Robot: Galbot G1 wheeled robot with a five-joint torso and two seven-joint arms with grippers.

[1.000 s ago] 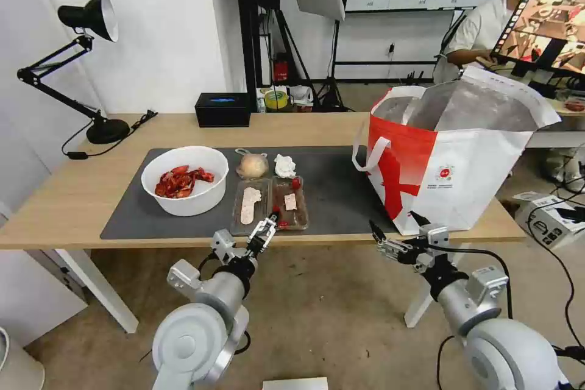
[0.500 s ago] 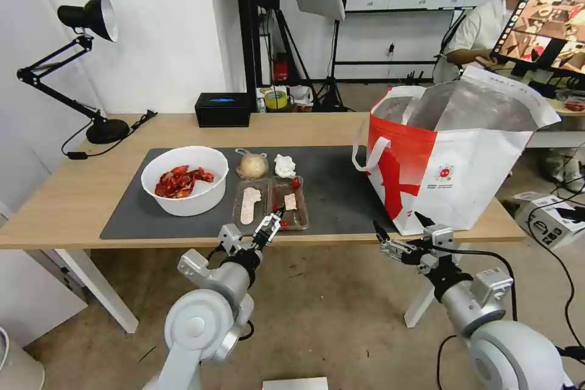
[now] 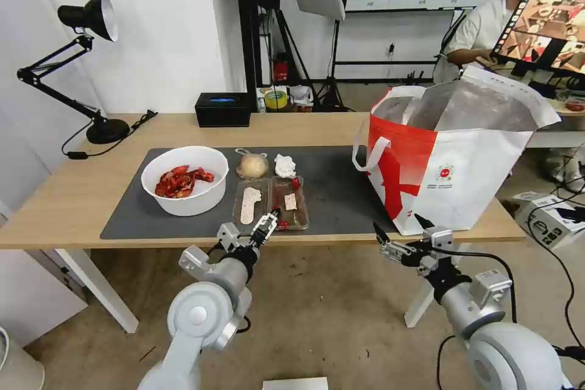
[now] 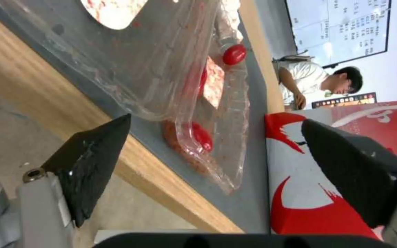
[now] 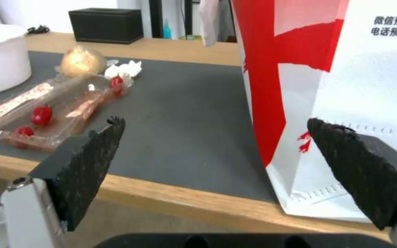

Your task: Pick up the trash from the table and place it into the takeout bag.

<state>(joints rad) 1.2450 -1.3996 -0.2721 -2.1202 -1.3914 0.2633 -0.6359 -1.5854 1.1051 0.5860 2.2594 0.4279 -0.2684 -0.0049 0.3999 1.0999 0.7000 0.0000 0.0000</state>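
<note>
My left gripper (image 3: pixel 268 223) hangs at the near edge of the table (image 3: pixel 73 195), its 2 fingers spread wide and holding nothing. In my left wrist view the near corner of the clear plastic tray (image 4: pixel 180 86) sits between the 2 black fingertips (image 4: pixel 93 162), apart from both. The tray lies on the dark grey mat (image 3: pixel 341 195), with red scraps inside. To its left stands the white bowl (image 3: pixel 185 180) of red shells. Just beyond the tray, on the far side, lie the knotted clear bag with a beige lump (image 3: pixel 252 165) and, right of it, the crumpled tissue (image 3: pixel 284 166).

My right gripper (image 3: pixel 399 236) hovers before the table's near edge, jaws wide apart and empty, close to the near left corner of the takeout bag (image 3: pixel 463 183). The bag stands upright and open at the right end of the table, foil lining showing. A black box (image 3: pixel 223 109) sits at the far side of the table.
</note>
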